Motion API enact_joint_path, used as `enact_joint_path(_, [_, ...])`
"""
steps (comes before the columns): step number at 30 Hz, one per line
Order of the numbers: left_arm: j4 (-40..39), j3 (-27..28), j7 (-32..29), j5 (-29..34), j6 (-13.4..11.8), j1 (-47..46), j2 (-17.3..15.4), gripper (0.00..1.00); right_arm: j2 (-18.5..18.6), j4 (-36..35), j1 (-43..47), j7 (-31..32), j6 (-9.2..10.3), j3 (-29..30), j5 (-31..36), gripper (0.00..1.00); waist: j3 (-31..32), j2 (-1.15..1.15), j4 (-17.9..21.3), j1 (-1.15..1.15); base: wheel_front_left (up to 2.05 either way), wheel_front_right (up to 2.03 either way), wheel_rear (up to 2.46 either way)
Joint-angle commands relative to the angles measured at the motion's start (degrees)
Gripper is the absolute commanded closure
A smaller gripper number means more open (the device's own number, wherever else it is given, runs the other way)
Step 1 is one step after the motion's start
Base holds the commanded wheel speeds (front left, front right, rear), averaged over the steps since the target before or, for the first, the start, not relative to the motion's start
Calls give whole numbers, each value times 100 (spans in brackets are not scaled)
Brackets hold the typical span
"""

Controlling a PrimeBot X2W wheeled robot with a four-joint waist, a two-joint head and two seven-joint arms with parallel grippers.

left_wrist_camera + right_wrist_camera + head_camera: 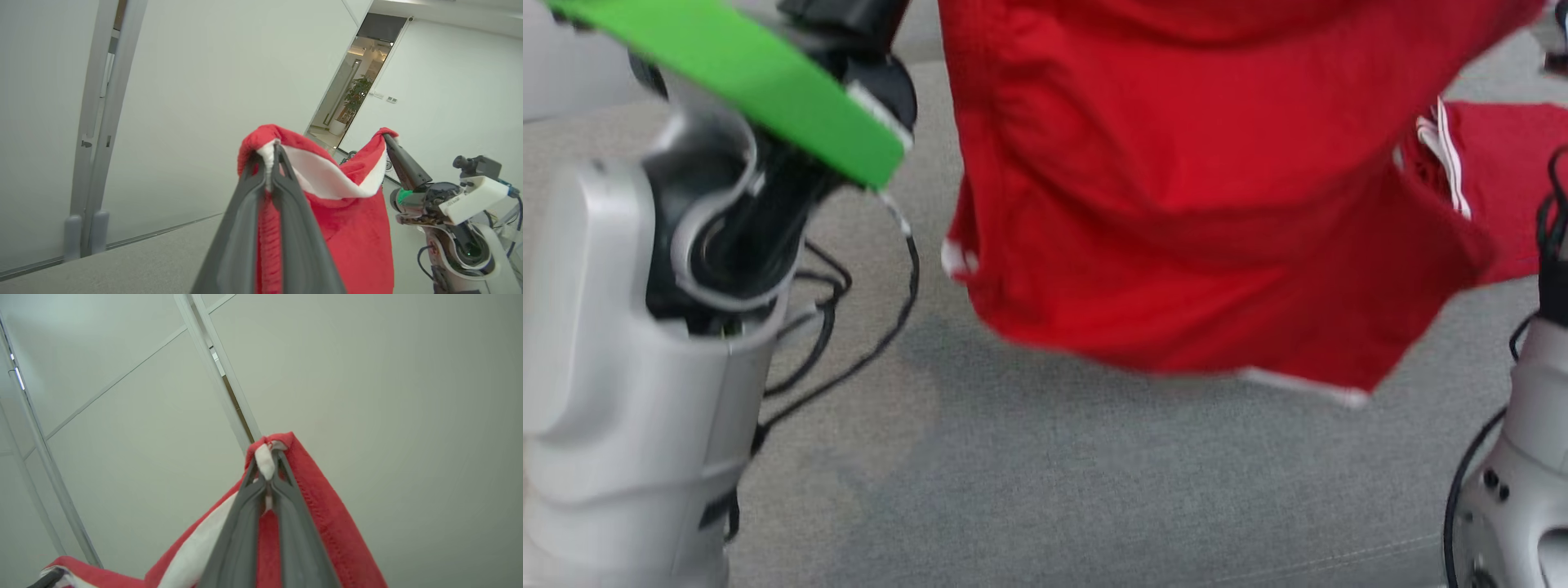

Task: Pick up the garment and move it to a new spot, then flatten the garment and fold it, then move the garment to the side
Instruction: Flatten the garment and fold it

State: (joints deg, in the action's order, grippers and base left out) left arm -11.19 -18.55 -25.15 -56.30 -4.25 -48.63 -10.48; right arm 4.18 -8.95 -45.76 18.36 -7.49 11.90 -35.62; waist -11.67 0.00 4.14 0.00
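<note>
Closest in, the left gripper is seen in its wrist view pinched fully together on a white-trimmed edge of the red garment. The right gripper is likewise clamped tight on another bit of that edge. From the left gripper, the right one is found at 3 o'clock with the held edge sagging between, so the long axis is taken as running 9 to 3. Cloth is hung toward 6 o'clock from both pinch points, and the lower hem is judged clear of the grey surface. Neither arm is nearer; the load is shared. More red cloth is seen at 3 o'clock in the head view; same garment or not cannot be told.
</note>
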Motion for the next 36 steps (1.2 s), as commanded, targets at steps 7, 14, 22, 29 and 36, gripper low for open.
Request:
enact_joint_path(7, [2427, -81, 1679, 1185, 729, -2136, 364, 100, -125, 1858, -2027, -1348, 1, 381, 928, 100, -1736, 0, 331, 0, 0, 0, 0])
enact_joint_path(14, [3973, -224, 2959, 1179, 1117, -1981, 484, 100, -115, 3171, -1629, -2485, 1, -243, 592, 100, -1919, 0, 392, 0, 0, 0, 0])
enact_joint_path(22, [3816, -929, 3761, 826, 1175, 244, 0, 100, -118, 3089, 826, -3182, 1, -1086, 64, 100, -1517, 0, 423, 0, 0, 0, 0])
enact_joint_path(29, [2895, -1044, 3995, 650, 1071, 2930, -356, 100, 75, 2117, 3424, -3290, 7, -1139, -268, 100, -698, 0, 233, 0, 0, 0, 0])
enact_joint_path(36, [1762, -1102, 4033, 631, 491, 4980, -502, 100, 187, 866, 5725, -2943, 13, -829, -531, 100, -18, 0, -71, 0, 0, 0, 0])
